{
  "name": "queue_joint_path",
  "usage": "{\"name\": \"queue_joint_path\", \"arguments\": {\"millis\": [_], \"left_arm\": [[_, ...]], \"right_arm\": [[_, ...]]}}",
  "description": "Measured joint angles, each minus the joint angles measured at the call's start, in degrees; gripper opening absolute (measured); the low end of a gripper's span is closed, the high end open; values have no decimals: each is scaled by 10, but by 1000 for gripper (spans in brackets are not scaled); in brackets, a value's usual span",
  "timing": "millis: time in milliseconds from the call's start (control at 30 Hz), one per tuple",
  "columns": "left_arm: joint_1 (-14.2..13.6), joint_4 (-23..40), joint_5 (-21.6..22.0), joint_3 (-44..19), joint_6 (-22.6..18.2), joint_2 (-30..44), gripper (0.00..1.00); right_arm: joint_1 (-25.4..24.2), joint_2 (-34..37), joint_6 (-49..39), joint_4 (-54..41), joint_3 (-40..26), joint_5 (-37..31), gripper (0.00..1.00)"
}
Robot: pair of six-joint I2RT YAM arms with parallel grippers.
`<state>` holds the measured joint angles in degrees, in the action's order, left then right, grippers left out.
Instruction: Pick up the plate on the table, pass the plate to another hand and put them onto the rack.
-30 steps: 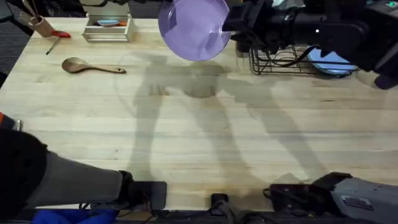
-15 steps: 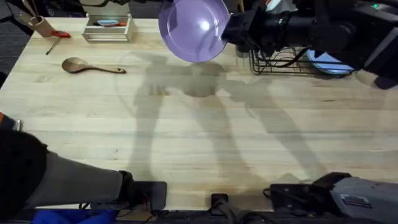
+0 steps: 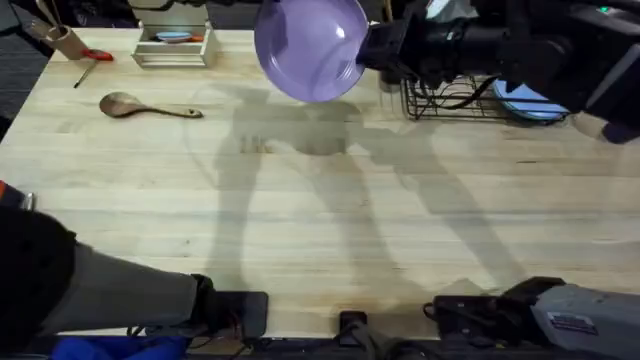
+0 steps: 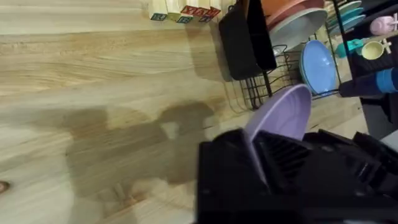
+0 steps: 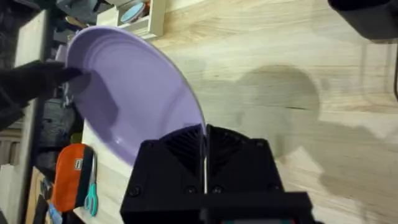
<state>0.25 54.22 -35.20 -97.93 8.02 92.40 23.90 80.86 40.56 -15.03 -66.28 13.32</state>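
Note:
The lavender plate [image 3: 310, 50] hangs high above the far middle of the table [image 3: 300, 220], tilted up on edge. My right gripper [image 3: 365, 50] is shut on its right rim, and the right wrist view shows the plate [image 5: 130, 93] running away from that gripper [image 5: 204, 134]. On the far rim sits my left gripper [image 5: 62, 78]. In the left wrist view the plate [image 4: 283, 118] is edge-on, passing between that gripper's black fingers [image 4: 255, 158], which are starting to open. The black wire rack [image 3: 450, 100] stands at the far right, just beyond the plate.
A light blue plate [image 3: 530, 100] sits in the rack's right part. A wooden spoon [image 3: 140, 106] lies at the far left, with a small wooden tray [image 3: 172, 45], red scissors [image 3: 95, 55] and a tool holder [image 3: 60, 40] behind it. Lettered blocks [image 4: 183, 12] lie beside the rack [image 4: 255, 93].
The plate has turned a little to face the camera more squarely, and the right arm shifted slightly. In the last half second the right gripper closed on the plate.

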Motion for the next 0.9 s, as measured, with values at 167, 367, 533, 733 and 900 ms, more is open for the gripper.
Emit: {"name": "queue_joint_path", "arguments": {"millis": [167,367,533,733,900], "left_arm": [[0,0,-3,0,4,0,565],[0,0,-9,0,6,0,792],[0,0,-8,0,6,0,804],[0,0,-8,0,6,0,810],[0,0,-8,0,6,0,817]], "right_arm": [[-17,0,-17,-4,0,0,30],[-42,-15,-56,-5,0,0,30],[-63,-23,-118,-8,-15,0,30],[-117,-23,-216,-8,-39,-1,30],[-169,-24,-330,-6,-54,-2,30]]}}
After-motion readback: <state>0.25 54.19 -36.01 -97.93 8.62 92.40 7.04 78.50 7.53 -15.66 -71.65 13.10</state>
